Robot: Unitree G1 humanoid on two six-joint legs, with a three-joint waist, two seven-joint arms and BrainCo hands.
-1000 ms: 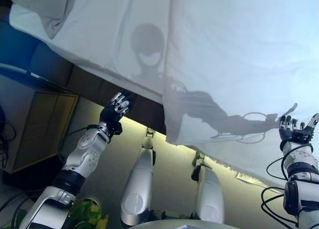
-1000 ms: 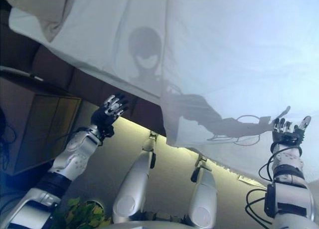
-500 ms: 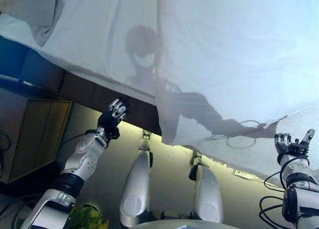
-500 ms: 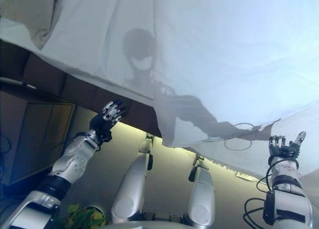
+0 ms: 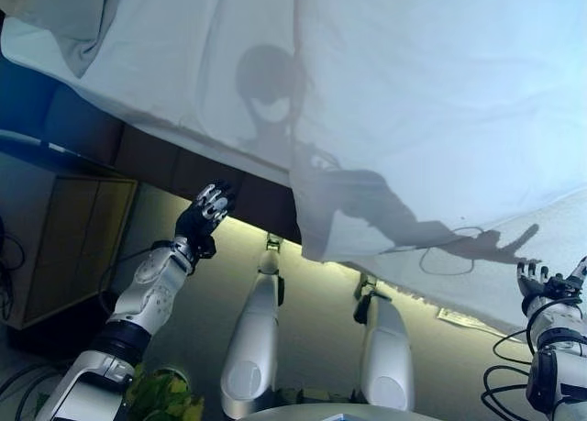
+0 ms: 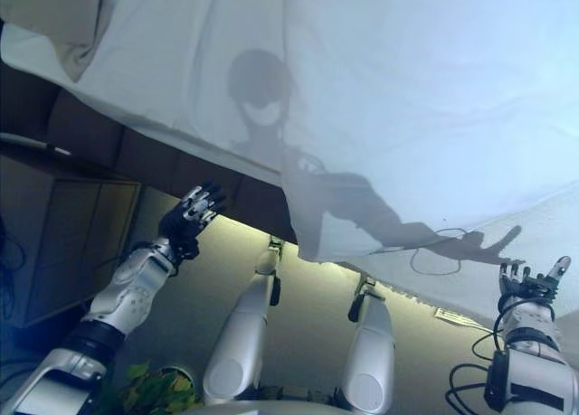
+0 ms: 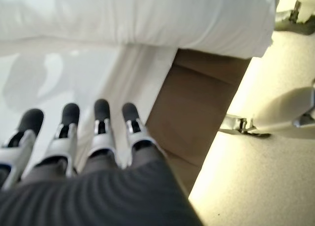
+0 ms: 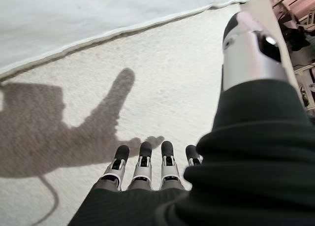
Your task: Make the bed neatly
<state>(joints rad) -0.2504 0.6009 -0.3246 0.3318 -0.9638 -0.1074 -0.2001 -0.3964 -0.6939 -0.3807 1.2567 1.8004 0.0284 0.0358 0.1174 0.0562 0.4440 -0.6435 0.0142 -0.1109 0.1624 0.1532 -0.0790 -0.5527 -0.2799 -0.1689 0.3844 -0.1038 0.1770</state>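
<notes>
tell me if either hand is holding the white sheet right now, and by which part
Nothing is held. The left hand hangs open beside the bed's brown base; the right hand is open over the bare mattress, clear of the white sheet's edge.

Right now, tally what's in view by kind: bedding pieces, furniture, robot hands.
Bedding: 2, white duvet and pillow
Furniture: 2, bed frame and wooden cabinet
Robot hands: 2, left hand and right hand, both open
Total: 6
</notes>
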